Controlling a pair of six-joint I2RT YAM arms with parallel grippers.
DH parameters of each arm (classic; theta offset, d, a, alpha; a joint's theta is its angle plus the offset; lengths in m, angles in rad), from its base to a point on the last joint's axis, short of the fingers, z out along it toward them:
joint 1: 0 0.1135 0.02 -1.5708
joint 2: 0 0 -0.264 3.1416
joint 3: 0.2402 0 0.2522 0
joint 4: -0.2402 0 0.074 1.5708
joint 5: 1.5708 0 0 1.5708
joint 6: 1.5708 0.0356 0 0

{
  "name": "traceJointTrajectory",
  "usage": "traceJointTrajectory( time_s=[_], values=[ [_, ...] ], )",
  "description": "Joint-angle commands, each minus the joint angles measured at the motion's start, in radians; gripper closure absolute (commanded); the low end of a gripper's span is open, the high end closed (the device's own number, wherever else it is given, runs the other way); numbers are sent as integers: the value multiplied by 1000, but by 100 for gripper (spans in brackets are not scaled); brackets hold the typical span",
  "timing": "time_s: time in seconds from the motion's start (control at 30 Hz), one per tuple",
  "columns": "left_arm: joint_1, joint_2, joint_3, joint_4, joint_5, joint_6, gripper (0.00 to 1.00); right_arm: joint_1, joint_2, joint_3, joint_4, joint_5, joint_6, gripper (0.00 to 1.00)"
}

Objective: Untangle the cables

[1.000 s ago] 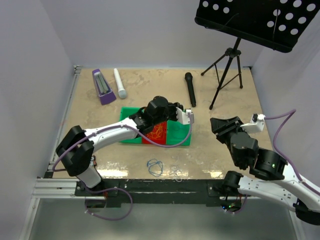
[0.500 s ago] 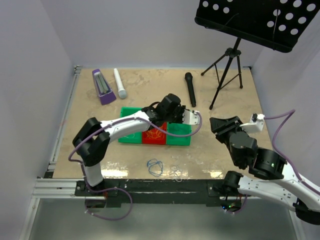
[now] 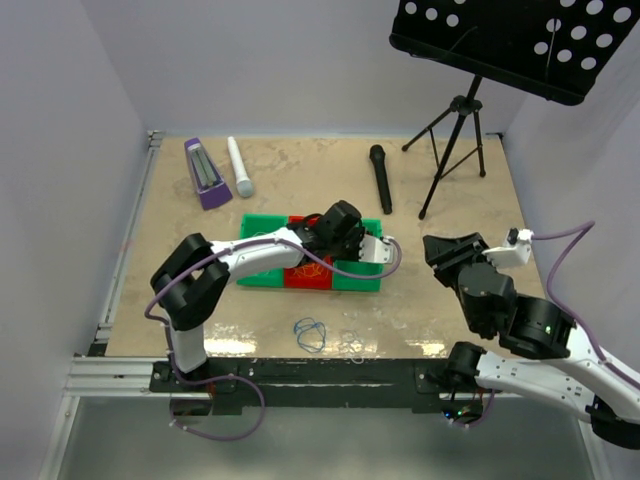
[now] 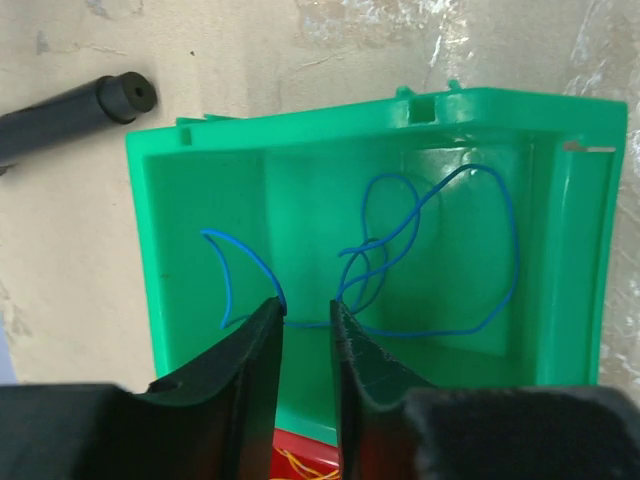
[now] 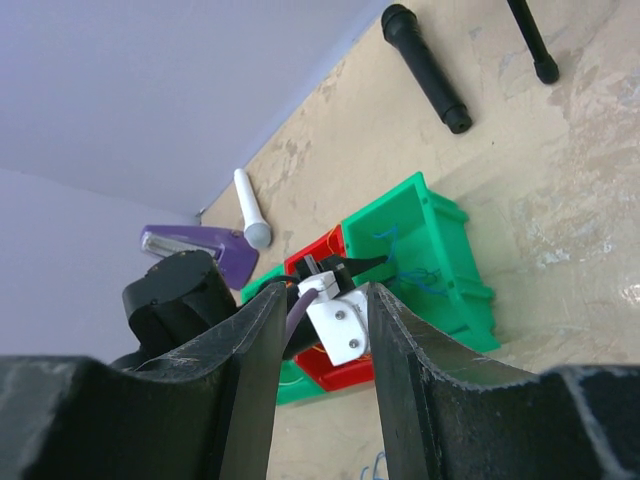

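Thin blue cable loops [image 4: 368, 250] lie inside the right green bin [image 4: 150, 250]. My left gripper [image 4: 307, 315] is down in that bin with its jaws a little apart, and one blue strand runs across the gap between its fingertips [image 4: 265, 335]. Orange-yellow cable [image 4: 300, 465] lies in the red bin [image 3: 303, 277] beside it. A blue loop [image 3: 310, 333] and a white loop [image 3: 352, 346] lie loose on the table near the front edge. My right gripper [image 5: 322, 290] is open and empty, held above the table's right side [image 3: 445, 248].
Another green bin [image 3: 258, 252] adjoins the red one on the left. A black microphone [image 3: 380, 178], a white microphone [image 3: 239, 167] and a purple wedge-shaped object [image 3: 205, 172] lie at the back. A music stand's tripod [image 3: 455, 140] stands at the back right.
My left arm has lowered into the right green bin. The right arm has barely moved.
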Motion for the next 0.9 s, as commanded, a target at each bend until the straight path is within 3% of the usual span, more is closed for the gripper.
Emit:
traceJointTrajectory(
  time_s=[0.0,0.07,0.27,0.37,0.43,0.57,0.67,0.87],
  values=[
    [-8,25,61,-49,29,-14,65,2,8,61,-36,61,46,57],
    [-6,5,44,-19,33,-6,54,2,10,65,-42,61,51,57],
    [-6,-73,54,-55,56,-27,43,2,22,64,-36,52,54,57],
    [-6,-142,88,-115,84,-46,26,2,34,65,-26,52,48,57],
    [-6,-182,122,-153,101,-63,7,2,39,62,-16,52,37,57],
    [-6,-264,229,-247,144,-104,2,2,54,61,1,46,21,57],
    [-6,-345,229,-357,193,-55,3,2,62,59,13,44,12,57],
    [-6,-541,-48,-601,338,250,16,2,65,42,56,31,-11,56]
  ],
)
